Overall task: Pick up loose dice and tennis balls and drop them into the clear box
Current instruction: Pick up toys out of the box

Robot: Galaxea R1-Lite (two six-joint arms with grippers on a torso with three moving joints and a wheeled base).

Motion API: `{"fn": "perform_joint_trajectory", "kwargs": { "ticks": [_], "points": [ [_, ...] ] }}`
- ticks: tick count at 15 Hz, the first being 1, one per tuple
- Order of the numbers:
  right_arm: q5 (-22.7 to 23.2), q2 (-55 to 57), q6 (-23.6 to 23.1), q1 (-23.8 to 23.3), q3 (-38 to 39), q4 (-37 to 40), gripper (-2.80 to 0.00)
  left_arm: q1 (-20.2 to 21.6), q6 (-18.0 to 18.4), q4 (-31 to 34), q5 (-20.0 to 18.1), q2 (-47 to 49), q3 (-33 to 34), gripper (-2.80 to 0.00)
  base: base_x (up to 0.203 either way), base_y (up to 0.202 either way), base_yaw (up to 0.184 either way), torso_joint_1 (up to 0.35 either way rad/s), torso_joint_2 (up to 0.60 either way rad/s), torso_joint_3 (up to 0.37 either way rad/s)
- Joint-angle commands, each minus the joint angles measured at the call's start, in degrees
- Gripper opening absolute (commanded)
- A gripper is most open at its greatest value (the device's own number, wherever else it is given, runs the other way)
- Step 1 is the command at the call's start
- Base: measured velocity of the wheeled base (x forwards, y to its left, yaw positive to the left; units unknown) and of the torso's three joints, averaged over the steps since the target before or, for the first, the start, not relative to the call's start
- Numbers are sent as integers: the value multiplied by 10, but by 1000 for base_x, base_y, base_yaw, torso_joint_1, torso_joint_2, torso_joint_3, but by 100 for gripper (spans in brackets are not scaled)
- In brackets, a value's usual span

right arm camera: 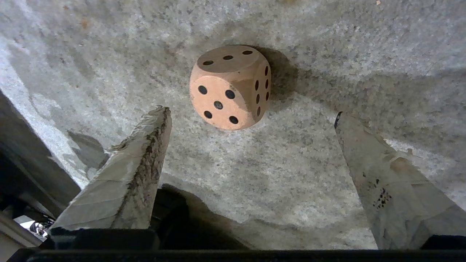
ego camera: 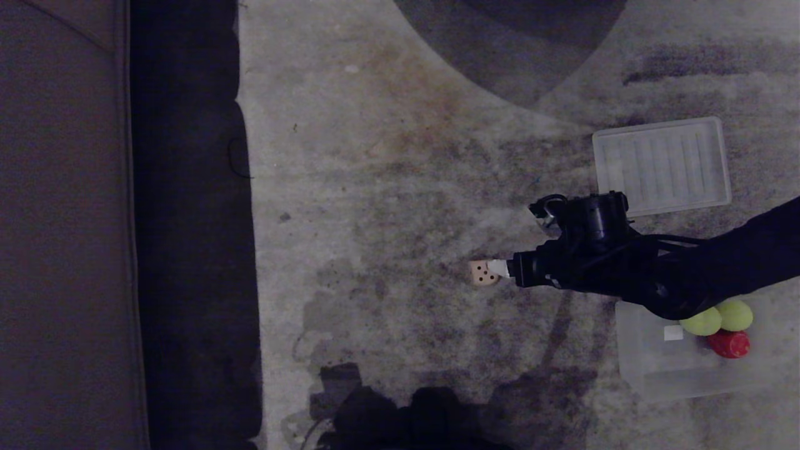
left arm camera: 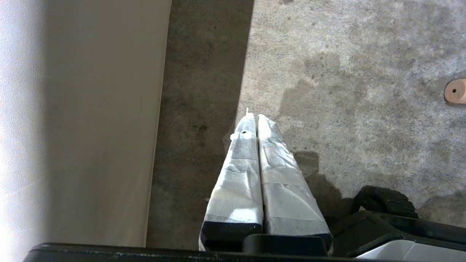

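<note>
A tan die with dark pips lies loose on the grey carpet; in the right wrist view the die sits just beyond my fingertips, slightly left of centre and untouched. My right gripper hangs low over the carpet, open wide with nothing between its fingers. In the head view the right gripper reaches in from the right. The clear box stands at the lower right, holding two tennis balls and a red die. My left gripper is shut and empty above the carpet.
A flat ribbed translucent lid lies on the carpet behind my right arm. Dark furniture runs along the left side. The tan die's edge shows at the border of the left wrist view.
</note>
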Motion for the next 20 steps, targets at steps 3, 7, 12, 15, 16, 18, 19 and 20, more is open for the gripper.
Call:
{"fn": "perform_joint_trajectory", "kwargs": {
  "ticks": [3, 7, 12, 15, 16, 18, 19, 20],
  "points": [
    [0, 23, 1, -3, -9, -3, 0, 0, -1, 0, 0, -1, 0, -280, 0, 0, 0, 0, 0, 0],
    [0, 30, 2, -3, -24, -3, 0, 0, -1, 0, 0, -1, 0, -280, 0, 0, 0, 0, 0, 0],
    [0, 52, 2, -2, -55, -3, 0, 0, -1, 0, 0, -1, 0, -280, 0, 0, 0, 0, 0, 0],
    [0, 62, 1, -1, -70, -3, 0, 0, -1, 0, 0, 0, 0, -280, 0, 0, 0, 0, 0, 0],
    [0, 66, 1, -1, -73, -2, 0, 0, -1, 0, 0, 0, 0, -280, 0, 0, 0, 0, 0, 0],
    [0, 68, 1, 1, -73, -2, 0, 0, -1, 0, 0, 0, 0, -280, 0, 0, 0, 0, 0, 0],
    [0, 69, 2, 3, -73, -2, 0, 0, -1, 0, 0, 0, 0, -280, 0, 0, 0, 0, 0, 0],
    [0, 72, 2, 8, -73, -1, 0, 0, 0, 0, 0, 0, 0, -280, 0, 0, 0, 0, 0, 0]
  ]
}}
